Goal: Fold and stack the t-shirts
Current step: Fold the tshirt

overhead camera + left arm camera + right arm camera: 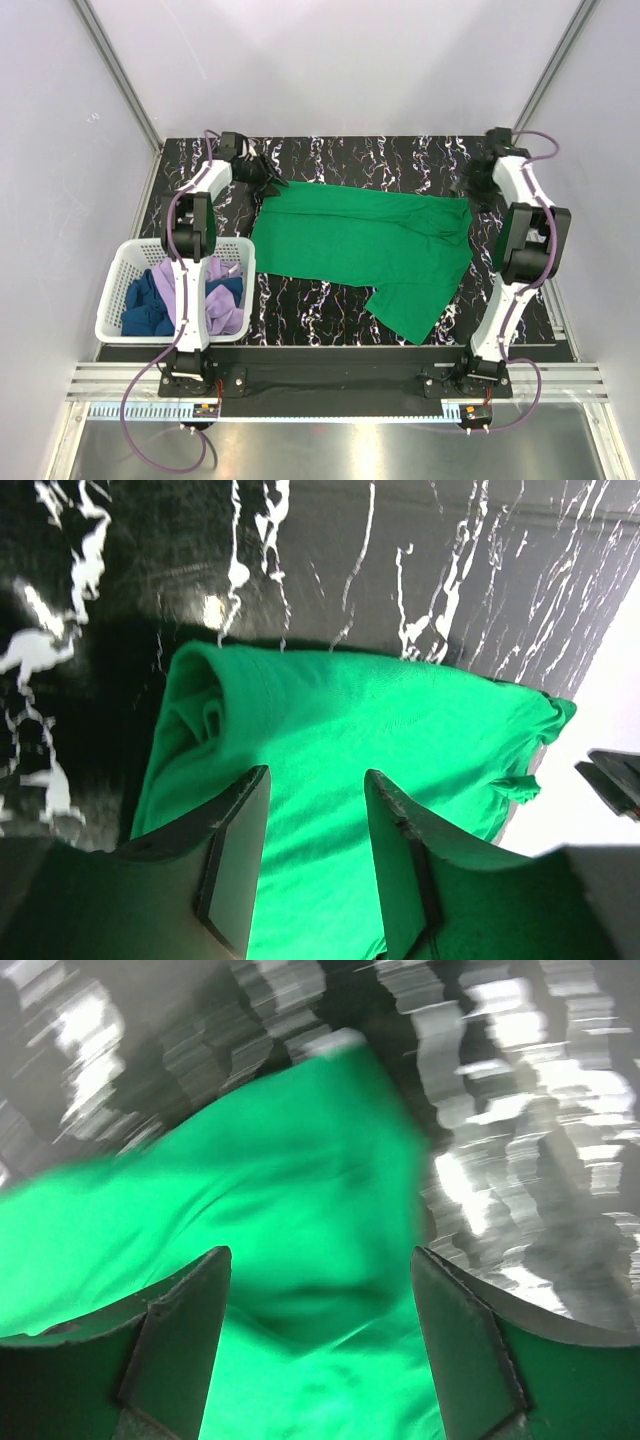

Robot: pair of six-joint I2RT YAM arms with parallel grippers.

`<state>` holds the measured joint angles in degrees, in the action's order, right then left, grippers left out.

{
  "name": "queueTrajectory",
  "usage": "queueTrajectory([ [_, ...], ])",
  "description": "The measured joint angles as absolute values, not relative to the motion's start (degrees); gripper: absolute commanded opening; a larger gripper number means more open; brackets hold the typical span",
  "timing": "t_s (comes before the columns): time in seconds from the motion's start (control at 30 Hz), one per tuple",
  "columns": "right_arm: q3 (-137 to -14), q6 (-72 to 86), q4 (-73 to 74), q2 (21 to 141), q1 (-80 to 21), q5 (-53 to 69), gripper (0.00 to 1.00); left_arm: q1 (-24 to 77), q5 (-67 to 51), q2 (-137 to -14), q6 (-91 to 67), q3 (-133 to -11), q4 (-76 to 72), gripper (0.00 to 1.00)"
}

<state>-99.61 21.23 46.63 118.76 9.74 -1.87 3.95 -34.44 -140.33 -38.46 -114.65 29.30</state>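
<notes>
green t-shirt (360, 245) looked soft, light, floppy | left gripper (316, 780) and right gripper (320, 1260) both spread apart over its far corners | best pinched there

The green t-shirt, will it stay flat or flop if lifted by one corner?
Likely floppy: the green t-shirt lies wrinkled and folded at its edges, so it should sag. Probably light, being thin cloth. Pushed, it would likely bunch, not slide.
</notes>
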Motion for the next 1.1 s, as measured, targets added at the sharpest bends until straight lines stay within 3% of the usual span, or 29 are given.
queueTrajectory([
  [0.2, -97.25, 17.54, 45.54, 113.93, 1.69, 3.31, 0.81, 4.29, -34.15, -136.7, -38.39, -112.57, 30.35, 0.5],
  [0.33, -95.44, 19.11, 45.87, 113.91, 2.11, 2.9, 0.76, 4.89, -34.24, -133.43, -38.48, -109.32, 30.2, 0.5],
  [0.43, -94.89, 21.19, 46.15, 114.02, 3.36, 2.44, 0.68, 5.76, -34.41, -131.72, -38.74, -107.18, 29.89, 0.5],
  [0.47, -94.89, 21.93, 46.15, 114.13, 3.84, 2.48, 0.57, 6.09, -34.52, -131.48, -38.89, -106.83, 29.89, 0.5],
  [0.57, -94.91, 24.01, 45.95, 114.91, 4.8, 2.68, 0.47, 6.81, -34.61, -131.41, -39.11, -106.65, 29.85, 0.5],
  [1.1, -85.73, 27.7, 44.93, 117.56, 5.3, 7.22, 0.44, 7.4, -35.4, -131.41, -39.51, -106.5, 29.41, 0.5],
])
